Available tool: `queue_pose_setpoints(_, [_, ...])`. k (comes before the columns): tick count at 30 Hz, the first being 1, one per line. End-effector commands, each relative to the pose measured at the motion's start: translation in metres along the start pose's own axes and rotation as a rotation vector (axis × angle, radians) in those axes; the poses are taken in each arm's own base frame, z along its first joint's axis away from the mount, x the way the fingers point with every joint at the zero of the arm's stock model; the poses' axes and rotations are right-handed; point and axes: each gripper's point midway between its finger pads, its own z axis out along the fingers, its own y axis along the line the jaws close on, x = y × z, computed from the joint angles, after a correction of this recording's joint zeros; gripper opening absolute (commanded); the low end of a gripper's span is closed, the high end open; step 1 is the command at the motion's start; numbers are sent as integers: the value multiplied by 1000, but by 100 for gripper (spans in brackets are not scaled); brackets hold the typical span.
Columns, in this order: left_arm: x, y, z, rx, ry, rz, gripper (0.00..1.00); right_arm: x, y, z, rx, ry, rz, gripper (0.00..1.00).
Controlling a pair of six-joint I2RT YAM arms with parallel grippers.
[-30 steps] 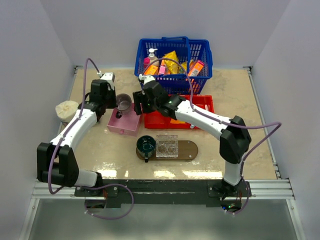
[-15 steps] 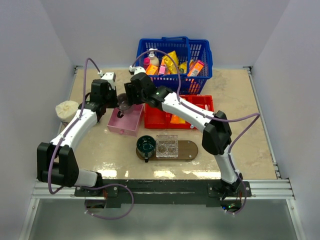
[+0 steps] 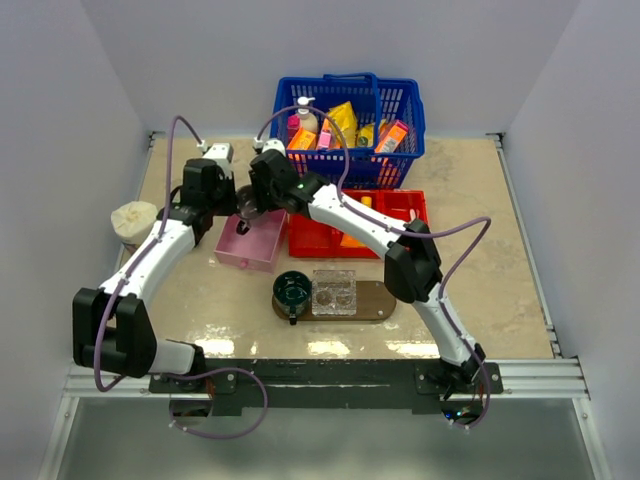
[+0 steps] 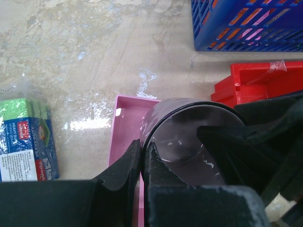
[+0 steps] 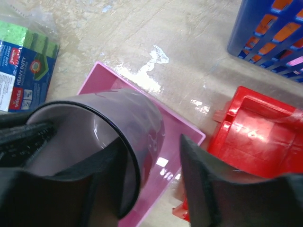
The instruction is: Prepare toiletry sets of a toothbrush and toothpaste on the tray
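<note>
While the left gripper (image 4: 143,151) pinches the rim of the purple cup (image 4: 184,137) over the pink box (image 4: 124,127), the right gripper (image 5: 149,146) straddles the cup's wall with jaws apart, and the tray (image 3: 385,300) lies nearer the bases, further right.

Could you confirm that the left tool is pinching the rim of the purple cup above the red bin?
Not quite. The left tool is pinching the rim of the purple cup, but above the pink box, not the red bin, which lies beside that box. The left wrist view shows this.
</note>
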Motion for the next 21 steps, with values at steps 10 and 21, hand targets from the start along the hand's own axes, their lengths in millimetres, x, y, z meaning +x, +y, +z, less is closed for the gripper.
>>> queue_pose_setpoints(10, [-41,-39,-17,171,-166,-2,0,-12,5,0,-11,-28,21,1])
queue_pose_setpoints(21, [-43,-51,-21,220,-176,12,9,-53,11,-7,-94,-134,129,0])
